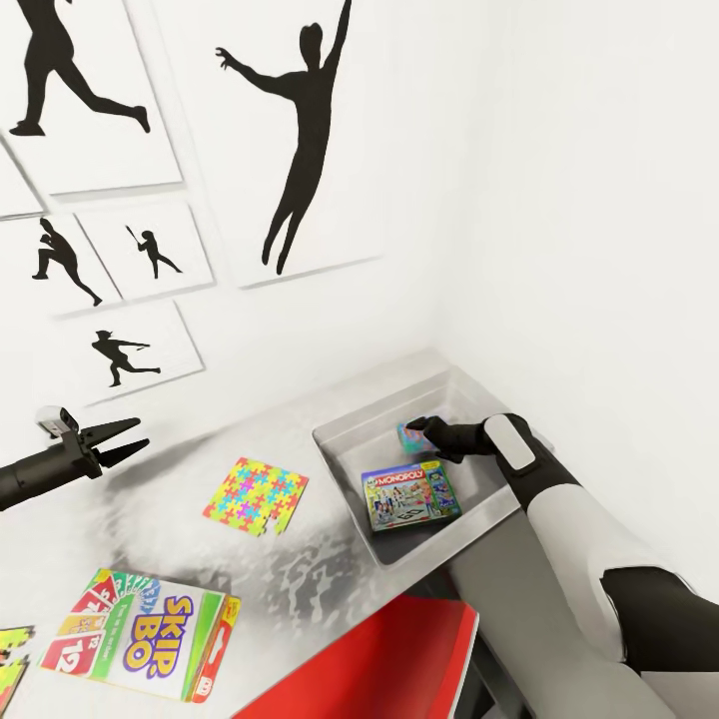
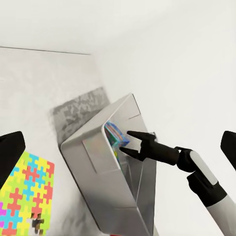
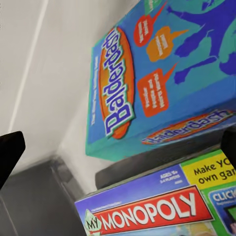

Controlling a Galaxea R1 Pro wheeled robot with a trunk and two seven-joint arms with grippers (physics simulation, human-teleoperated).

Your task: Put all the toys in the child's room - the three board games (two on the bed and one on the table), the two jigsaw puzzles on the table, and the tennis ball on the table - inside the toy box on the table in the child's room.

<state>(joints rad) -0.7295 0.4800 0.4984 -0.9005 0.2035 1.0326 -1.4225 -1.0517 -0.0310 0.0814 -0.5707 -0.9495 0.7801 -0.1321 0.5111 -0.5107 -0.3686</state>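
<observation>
The right end effector (image 1: 417, 427) reaches into the toy box (image 1: 345, 464) at the far right corner of the surface (image 1: 300, 584), its tips at the small blue-teal game (image 1: 412, 435), the Balderdash box, which stands tilted against the box's far part; the left wrist view shows the black fingers (image 2: 135, 134) either side of that game's edge (image 2: 116, 132), but the right end effector is open, not gripping it. In the right wrist view the Balderdash box (image 3: 162, 73) leans just above the Monopoly (image 3: 162, 209). Monopoly (image 1: 410, 495) lies flat on the toy box's floor, nearer the robot. The left end effector (image 1: 130, 437) hovers over the left of the surface, well apart from the toy box, its two fingers spread wide with nothing between them. One jigsaw (image 1: 256, 495) lies flat on the surface just left of the toy box; another (image 1: 10, 659) peeks in at the lower left edge. Skip-Bo (image 1: 145, 646) lies flat near the front left. A red object (image 1: 399, 659) sits below the surface's front edge. Athlete silhouettes (image 1: 300, 130) hang on the white wall
</observation>
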